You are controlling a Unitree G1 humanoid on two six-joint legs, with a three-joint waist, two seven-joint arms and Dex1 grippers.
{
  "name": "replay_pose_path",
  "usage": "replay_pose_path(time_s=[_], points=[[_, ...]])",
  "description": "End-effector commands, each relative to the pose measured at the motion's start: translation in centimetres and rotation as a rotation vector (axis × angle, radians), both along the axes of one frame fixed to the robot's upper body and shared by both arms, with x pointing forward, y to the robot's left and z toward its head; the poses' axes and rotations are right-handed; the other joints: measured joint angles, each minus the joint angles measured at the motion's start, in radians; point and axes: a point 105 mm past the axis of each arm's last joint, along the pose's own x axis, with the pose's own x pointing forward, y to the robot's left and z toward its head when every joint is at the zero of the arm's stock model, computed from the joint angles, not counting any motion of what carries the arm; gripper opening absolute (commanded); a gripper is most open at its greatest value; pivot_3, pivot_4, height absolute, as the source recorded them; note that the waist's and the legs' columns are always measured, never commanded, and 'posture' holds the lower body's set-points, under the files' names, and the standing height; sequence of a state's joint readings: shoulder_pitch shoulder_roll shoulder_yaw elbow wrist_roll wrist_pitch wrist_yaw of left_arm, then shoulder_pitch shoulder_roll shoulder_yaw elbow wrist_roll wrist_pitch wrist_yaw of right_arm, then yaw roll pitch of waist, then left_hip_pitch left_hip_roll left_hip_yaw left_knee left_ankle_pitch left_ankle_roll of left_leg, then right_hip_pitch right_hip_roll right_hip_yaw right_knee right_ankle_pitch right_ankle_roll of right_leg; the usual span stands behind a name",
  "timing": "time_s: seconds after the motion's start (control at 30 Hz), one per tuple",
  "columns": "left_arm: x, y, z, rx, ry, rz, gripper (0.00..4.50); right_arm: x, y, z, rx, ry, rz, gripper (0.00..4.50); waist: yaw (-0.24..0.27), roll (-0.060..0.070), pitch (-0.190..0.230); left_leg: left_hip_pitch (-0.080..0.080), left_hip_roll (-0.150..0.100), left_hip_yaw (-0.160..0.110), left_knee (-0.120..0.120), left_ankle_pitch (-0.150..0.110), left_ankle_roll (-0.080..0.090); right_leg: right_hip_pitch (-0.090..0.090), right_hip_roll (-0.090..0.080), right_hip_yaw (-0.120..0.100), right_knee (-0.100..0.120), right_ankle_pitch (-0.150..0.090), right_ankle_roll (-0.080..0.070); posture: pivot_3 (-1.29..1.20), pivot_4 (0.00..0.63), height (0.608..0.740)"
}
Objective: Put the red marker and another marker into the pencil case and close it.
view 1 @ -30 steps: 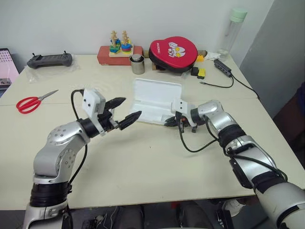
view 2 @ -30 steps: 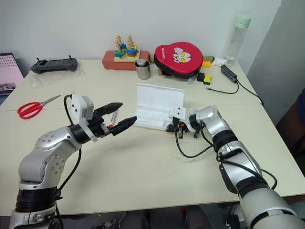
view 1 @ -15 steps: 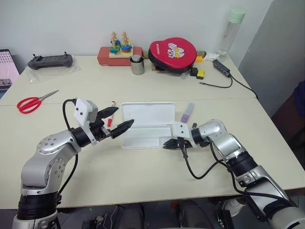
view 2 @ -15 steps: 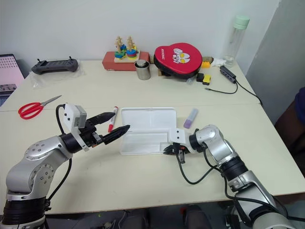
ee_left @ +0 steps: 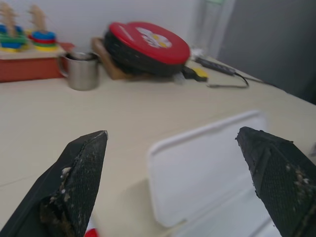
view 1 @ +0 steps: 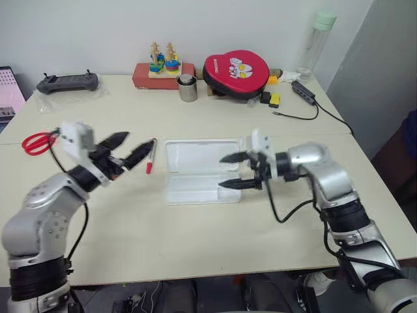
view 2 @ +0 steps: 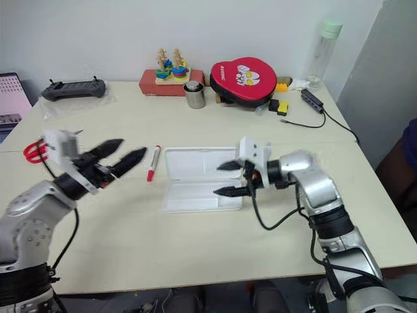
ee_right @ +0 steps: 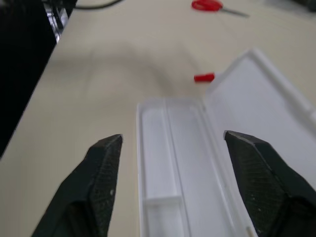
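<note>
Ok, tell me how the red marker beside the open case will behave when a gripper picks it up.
The red marker is slim and round, lying flat on the table, so a nudge would probably roll it. Its smooth barrel may slip between the fingers. It looks stiff and light, so it should lift without bending.

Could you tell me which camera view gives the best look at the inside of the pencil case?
The right wrist view: the pencil case lies open there, its tray dividers plain and nothing in the part shown. Both eye views show the whole case from above, partly behind the right gripper. The left wrist view catches mainly its lid.
</note>
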State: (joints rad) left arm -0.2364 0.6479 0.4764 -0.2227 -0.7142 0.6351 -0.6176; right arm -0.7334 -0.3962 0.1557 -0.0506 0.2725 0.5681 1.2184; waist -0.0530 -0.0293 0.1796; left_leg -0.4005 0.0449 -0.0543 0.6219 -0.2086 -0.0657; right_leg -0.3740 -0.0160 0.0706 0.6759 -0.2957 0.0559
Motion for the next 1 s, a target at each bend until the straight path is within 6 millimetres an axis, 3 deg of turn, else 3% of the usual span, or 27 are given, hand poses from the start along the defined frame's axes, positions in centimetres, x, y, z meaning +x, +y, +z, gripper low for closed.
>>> replay_pose_path(time_s=[0.03,0.17,0.27,0.4,0.53,0.77,1.0], points=[[0.7,1.5,-0.7,0.067,0.050,0.083,4.50,0.0,-0.8,5.5,0.173,-0.048,-0.068,4.49,0.001,0.000,0.000,0.000,0.000,0.000,0.000,0.000,0.000,0.000,0.000,0.000,0.000,0.000,0.000,0.00,0.150,0.740],[3.0,1.0,-4.4,0.199,0.180,0.160,4.50,0.7,-0.7,6.7,0.216,-0.088,-0.138,4.49,0.008,0.000,0.000,0.000,0.000,0.000,0.000,0.000,0.000,0.000,0.000,0.000,-0.001,-0.001,0.000,0.00,0.150,0.740],[4.6,-0.9,-5.5,0.188,0.212,0.135,4.50,0.7,-0.1,7.9,0.255,-0.113,-0.156,4.49,0.012,-0.001,0.001,-0.001,-0.001,0.001,0.000,0.000,0.000,-0.001,0.000,0.001,-0.001,-0.001,-0.001,0.00,0.150,0.740],[6.2,-2.0,-7.1,0.234,0.273,0.138,4.50,0.2,0.5,8.8,0.276,-0.134,-0.151,4.49,0.020,-0.001,0.000,-0.007,0.000,0.001,0.000,0.000,0.000,-0.007,0.001,0.000,0.000,0.002,-0.004,0.00,0.150,0.740],[8.2,-1.0,-8.9,0.302,0.345,0.251,4.50,0.3,0.3,9.2,0.290,-0.146,-0.174,4.49,0.020,-0.001,0.000,-0.010,0.000,0.001,-0.001,0.000,0.000,-0.012,0.001,0.000,0.002,0.002,-0.004,0.00,0.150,0.740],[9.0,-2.9,-9.5,0.297,0.345,0.182,4.50,0.4,-0.2,9.8,0.308,-0.159,-0.205,4.49,0.021,-0.001,0.000,-0.015,0.000,0.000,0.000,0.000,0.000,-0.016,0.001,0.000,0.002,0.002,-0.005,0.00,0.150,0.740],[8.8,-1.8,-9.8,0.313,0.370,0.228,4.50,0.3,-0.4,9.5,0.294,-0.156,-0.217,4.49,0.020,-0.001,0.000,-0.015,0.000,0.000,0.001,0.000,0.000,-0.015,0.001,0.000,0.003,0.002,-0.004,0.00,0.150,0.740]])
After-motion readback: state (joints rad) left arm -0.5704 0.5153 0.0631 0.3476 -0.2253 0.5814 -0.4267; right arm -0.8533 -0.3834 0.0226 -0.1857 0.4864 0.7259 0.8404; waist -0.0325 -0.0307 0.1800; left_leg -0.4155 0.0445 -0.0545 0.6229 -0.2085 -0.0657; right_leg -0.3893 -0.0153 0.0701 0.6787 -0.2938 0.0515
